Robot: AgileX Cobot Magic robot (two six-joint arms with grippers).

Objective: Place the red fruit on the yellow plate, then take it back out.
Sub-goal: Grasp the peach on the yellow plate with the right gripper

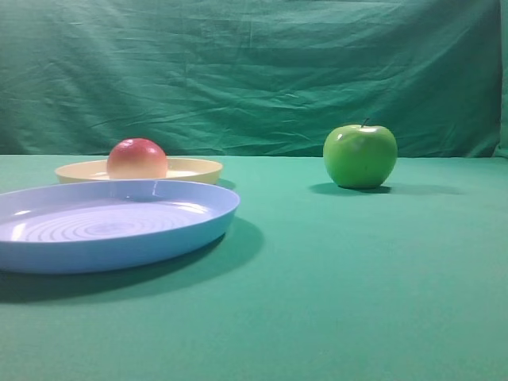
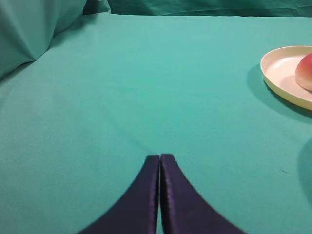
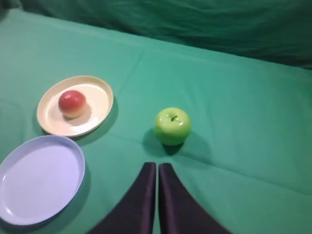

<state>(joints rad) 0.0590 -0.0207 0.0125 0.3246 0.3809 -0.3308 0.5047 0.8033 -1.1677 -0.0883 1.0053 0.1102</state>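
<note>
The red fruit [image 1: 136,158] [image 3: 72,103] rests on the yellow plate [image 1: 194,169] [image 3: 100,100], left of the plate's middle in the right wrist view. In the left wrist view the plate [image 2: 278,70] shows at the right edge with part of the fruit [image 2: 305,72] on it. My left gripper [image 2: 159,156] is shut and holds nothing, over bare cloth well away from the plate. The right gripper [image 3: 157,165] is also shut and holds nothing, hanging above the cloth just short of the green apple. Neither gripper appears in the exterior high view.
A shiny green apple [image 1: 359,155] [image 3: 172,126] stands on the green cloth to the right of the plates. A larger light-blue plate [image 1: 32,250] [image 3: 44,175] lies in front of the yellow one. A green cloth backdrop [image 1: 254,71] hangs behind.
</note>
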